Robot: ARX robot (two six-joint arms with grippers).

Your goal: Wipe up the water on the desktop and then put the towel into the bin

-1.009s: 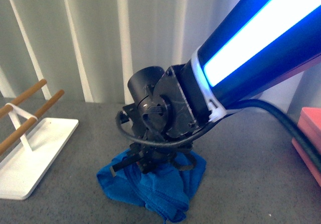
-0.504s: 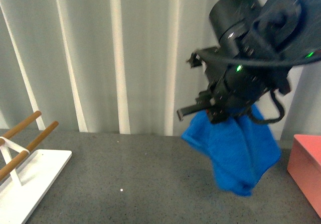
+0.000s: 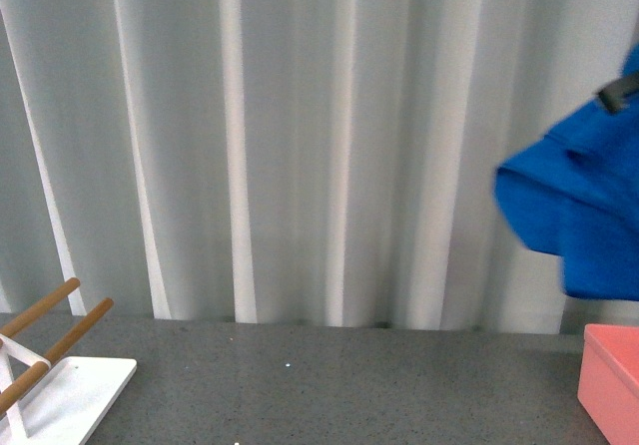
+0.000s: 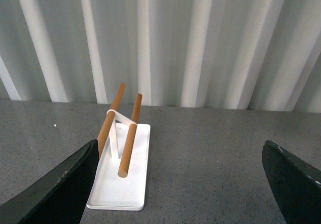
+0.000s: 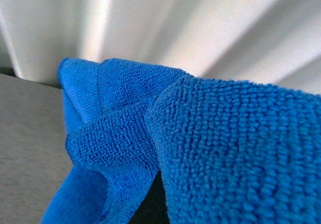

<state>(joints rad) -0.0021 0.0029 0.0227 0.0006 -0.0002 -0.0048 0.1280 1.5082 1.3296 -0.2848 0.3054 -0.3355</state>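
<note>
At the right edge of the front view, the towel [image 3: 574, 216] now hangs off the desktop [image 3: 349, 390], carried from mid-desk to nearly over the bin [image 3: 611, 380], clamped in the right gripper [image 3: 620, 94], so wiping looks done and the drop comes next; the left gripper [image 4: 173, 184] is spread wide, empty.

A white rack [image 3: 72, 397] stands low at the far left of the front view. Above its flat base, two brown wooden rods [image 3: 42, 306] lie side by side and slope upward, held by a thin white upright. Behind it hangs a pale curtain [image 3: 300, 146] with vertical folds, across the whole width.
</note>
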